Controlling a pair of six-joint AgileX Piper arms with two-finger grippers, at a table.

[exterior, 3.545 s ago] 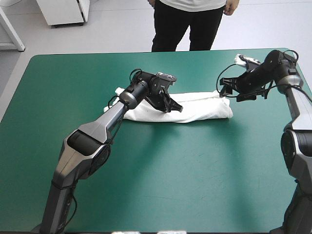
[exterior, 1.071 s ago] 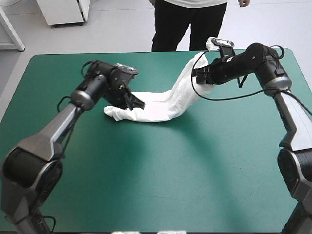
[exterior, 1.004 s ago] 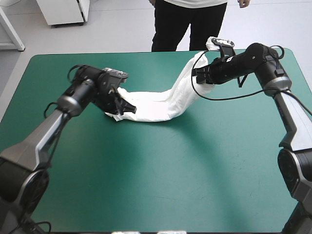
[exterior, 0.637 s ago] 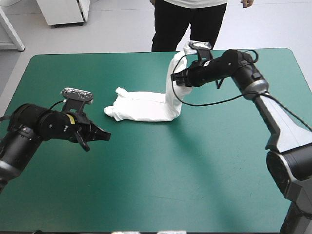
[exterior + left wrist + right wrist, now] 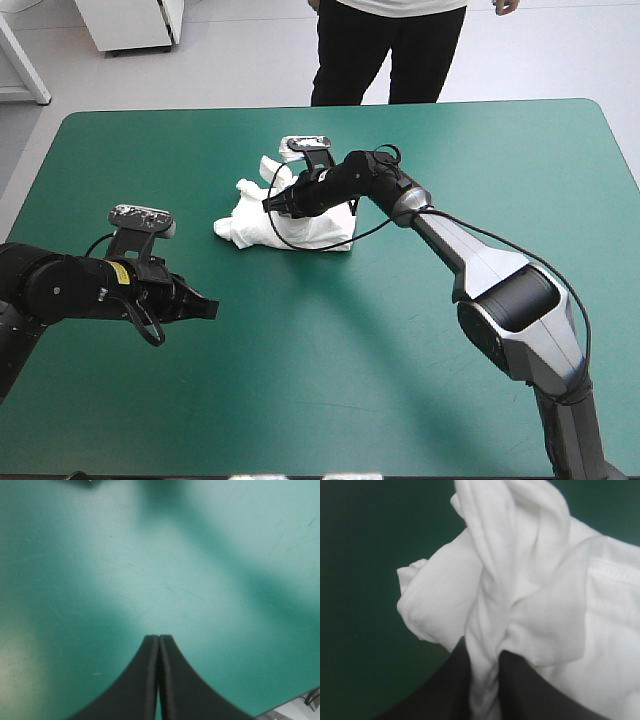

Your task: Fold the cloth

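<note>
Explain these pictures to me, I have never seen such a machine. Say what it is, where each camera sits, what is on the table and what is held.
This is one robot with two arms at a table covered in teal-green. The high view looks down from above and behind it, so both arms show. The other two pictures come from a camera on each wrist, looking along that arm's two black fingers. One thing lies on the table: a white T-shirt, bunched into a rough bundle. The right gripper reaches over it and is shut on a twisted fold of the T-shirt; its wrist view shows the fold pinched between the fingers. The left gripper sits nearer the robot, apart from the T-shirt, shut and holding nothing, with bare table ahead of it.
</note>
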